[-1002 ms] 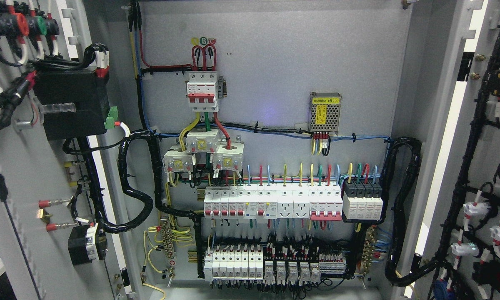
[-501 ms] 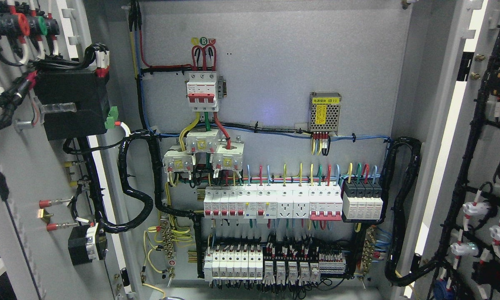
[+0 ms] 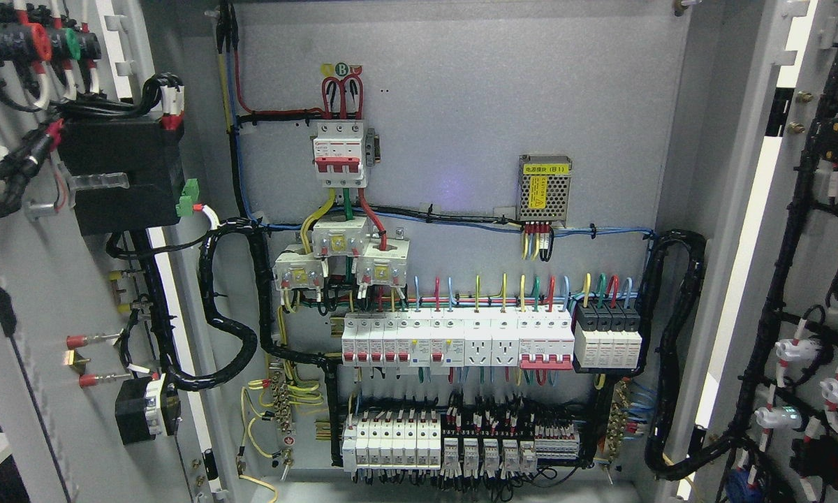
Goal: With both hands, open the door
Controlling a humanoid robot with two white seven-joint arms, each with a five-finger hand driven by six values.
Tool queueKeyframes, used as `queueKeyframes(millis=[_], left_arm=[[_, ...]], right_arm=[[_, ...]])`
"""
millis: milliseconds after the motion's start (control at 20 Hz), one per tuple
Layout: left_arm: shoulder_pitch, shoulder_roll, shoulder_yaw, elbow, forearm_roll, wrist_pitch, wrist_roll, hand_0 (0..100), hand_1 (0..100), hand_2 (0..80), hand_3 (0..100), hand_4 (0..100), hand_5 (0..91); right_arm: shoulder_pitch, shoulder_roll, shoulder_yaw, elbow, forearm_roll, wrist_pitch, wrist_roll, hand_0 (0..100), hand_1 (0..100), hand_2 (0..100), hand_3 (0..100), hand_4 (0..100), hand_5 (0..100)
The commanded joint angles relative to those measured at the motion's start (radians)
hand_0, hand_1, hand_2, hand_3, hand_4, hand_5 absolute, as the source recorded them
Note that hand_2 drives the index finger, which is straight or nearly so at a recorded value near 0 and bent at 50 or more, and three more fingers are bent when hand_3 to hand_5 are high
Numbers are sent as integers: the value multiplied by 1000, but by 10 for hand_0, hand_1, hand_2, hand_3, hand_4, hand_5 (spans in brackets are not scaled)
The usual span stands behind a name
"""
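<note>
Left door (image 3: 35, 293): from my seat I see it swung wide at the cabinet's left edge, its inner face towards me, a black box (image 3: 122, 175) and cable loom bolted to it.
Right door (image 3: 817, 279): swung wide at the cabinet's right edge, inner face lined with a black wiring harness (image 3: 785, 293) and white connectors.
Cabinet back panel (image 3: 461, 91): fully exposed between the two doors.
Main breaker (image 3: 339, 154): upper left of the back panel, red wires looping into its top.
Power supply (image 3: 545, 187): small meshed unit with a yellow label, right of the breaker, towards the panel's right edge.
Breaker row (image 3: 457, 339): across the panel's lower half, coloured wires feeding in from above; a second row of terminals sits near the bottom edge.
Left hand: I cannot see it, so I cannot tell how its fingers stand.
Right hand: likewise out of my view.
Change since half a second ago: a pale rounded shape that showed at the bottom edge, left of centre, is gone; doors and wiring sit almost exactly as they did.
</note>
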Motion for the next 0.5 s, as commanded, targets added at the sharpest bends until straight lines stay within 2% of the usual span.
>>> queueKeyframes(millis=[0,200,451], left_arm=[[135,86,-9,-790,-16,-90,-15,0,0,0,0,0,0],[192,106,5,-823,-13,-395,-16,0,0,0,0,0,0],[216,112,27,-826,13,-645,-15,0,0,0,0,0,0]], right_arm=[[119,-103,-111,-45,0,-52,2,382,0,0,0,0,0],[190,-121,-125,-54,0,-216,2,382,0,0,0,0,0],[288,-119,-188,-84,0,-364,2,382,0,0,0,0,0]])
